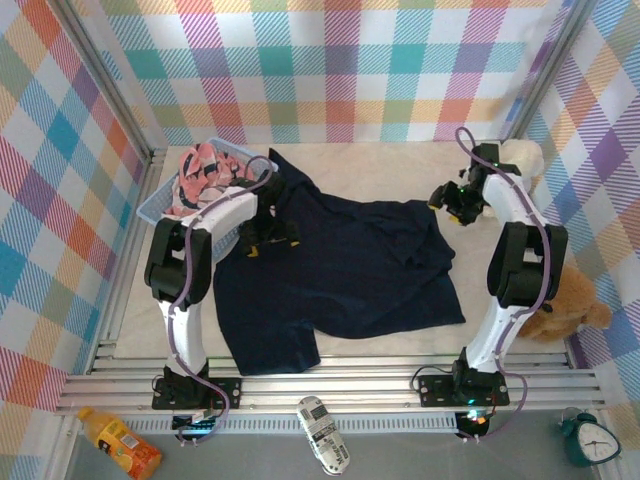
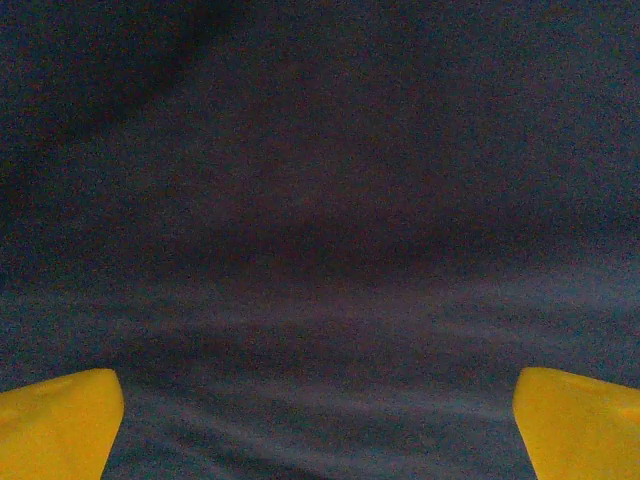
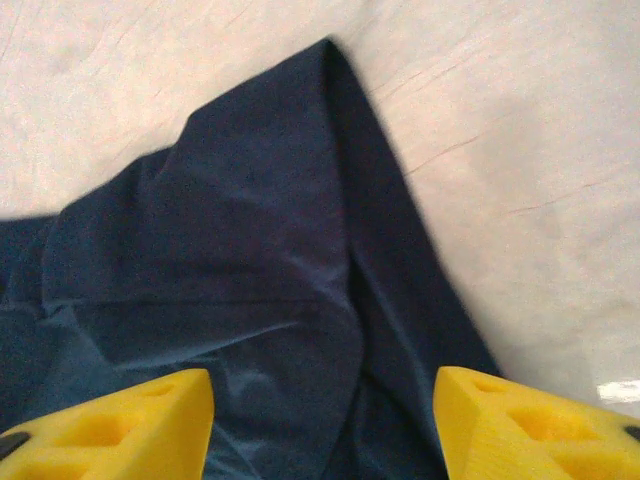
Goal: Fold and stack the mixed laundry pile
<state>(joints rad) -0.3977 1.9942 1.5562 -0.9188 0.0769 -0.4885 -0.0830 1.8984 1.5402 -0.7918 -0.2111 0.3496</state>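
Right arm (image 1: 520,250), jaws spread, hangs over the far-right sleeve of the T-shirt (image 1: 350,270). Left arm (image 1: 225,215), jaws spread, sits close over plain cloth.

The navy T-shirt (image 1: 350,270) is blanketing mid-table, leaving bare table (image 1: 380,172) open at 12 o'clock; a blue basket (image 1: 150,207) is crowding 10 o'clock, a cream plush toy (image 1: 524,156) 2 o'clock, a brown plush toy (image 1: 572,312) 4 o'clock.

The T-shirt (image 1: 340,265) is plain dark navy. The pink garment (image 1: 205,170) has a navy-and-white print, and the basket (image 1: 148,210) is light blue. The walls (image 1: 330,70) have a pastel plaid pattern, and the table (image 1: 400,170) is cream. The right gripper (image 3: 322,425) has yellow fingers (image 3: 110,425).
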